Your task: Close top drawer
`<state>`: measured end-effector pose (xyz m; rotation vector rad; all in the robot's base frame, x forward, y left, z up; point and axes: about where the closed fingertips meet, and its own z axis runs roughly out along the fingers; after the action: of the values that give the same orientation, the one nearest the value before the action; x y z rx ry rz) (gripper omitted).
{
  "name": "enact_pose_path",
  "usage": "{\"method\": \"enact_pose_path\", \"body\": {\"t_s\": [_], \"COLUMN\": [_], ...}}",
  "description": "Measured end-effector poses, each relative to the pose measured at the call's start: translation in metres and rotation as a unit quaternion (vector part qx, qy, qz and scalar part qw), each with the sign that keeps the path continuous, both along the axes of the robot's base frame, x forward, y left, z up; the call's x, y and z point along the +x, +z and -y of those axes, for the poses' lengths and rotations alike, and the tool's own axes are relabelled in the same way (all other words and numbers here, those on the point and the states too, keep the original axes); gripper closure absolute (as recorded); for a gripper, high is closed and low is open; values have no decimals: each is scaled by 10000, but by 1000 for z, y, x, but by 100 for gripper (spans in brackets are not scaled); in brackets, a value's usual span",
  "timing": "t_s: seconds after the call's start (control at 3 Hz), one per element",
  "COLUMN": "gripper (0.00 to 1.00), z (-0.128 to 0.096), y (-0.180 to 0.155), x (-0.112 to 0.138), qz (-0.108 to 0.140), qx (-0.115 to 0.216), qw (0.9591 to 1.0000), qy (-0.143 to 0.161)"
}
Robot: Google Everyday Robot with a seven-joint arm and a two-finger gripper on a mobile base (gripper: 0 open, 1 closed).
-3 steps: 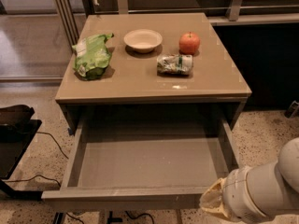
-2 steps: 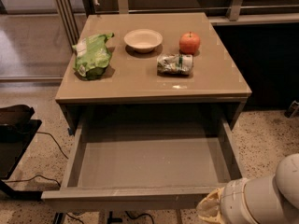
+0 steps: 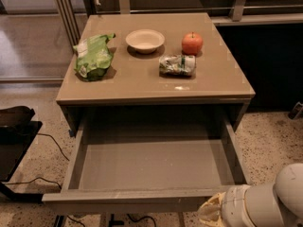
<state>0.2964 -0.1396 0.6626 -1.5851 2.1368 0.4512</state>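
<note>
The top drawer (image 3: 151, 167) of a grey-taupe cabinet is pulled far out toward me and its smooth interior holds nothing. Its flat handleless front panel (image 3: 128, 203) runs along the bottom of the view. My arm's white and cream wrist (image 3: 246, 207) shows at the bottom right corner, just in front of the panel's right end. The gripper itself is in view at the bottom frame edge.
On the cabinet top (image 3: 208, 84) lie a green chip bag (image 3: 94, 56), a white bowl (image 3: 145, 40), a red apple (image 3: 192, 43) and a crumpled snack packet (image 3: 177, 65). A black object with cables (image 3: 16, 136) sits on the speckled floor at left. A dark railing stands behind.
My arm has sunk lower in the view, so less of it shows. The drawer stands open as before.
</note>
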Motion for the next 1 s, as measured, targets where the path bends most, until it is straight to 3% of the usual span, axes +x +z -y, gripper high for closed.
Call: {"method": "enact_pose_path", "body": {"t_s": [0.67,1.0], "gripper": [36,13], "z": [0,-2], "y": [1,3], "x": [0,24], "qz": [4,148], "qx": [2,121], "qw": [10000,9998], "qy": [-7,68]}}
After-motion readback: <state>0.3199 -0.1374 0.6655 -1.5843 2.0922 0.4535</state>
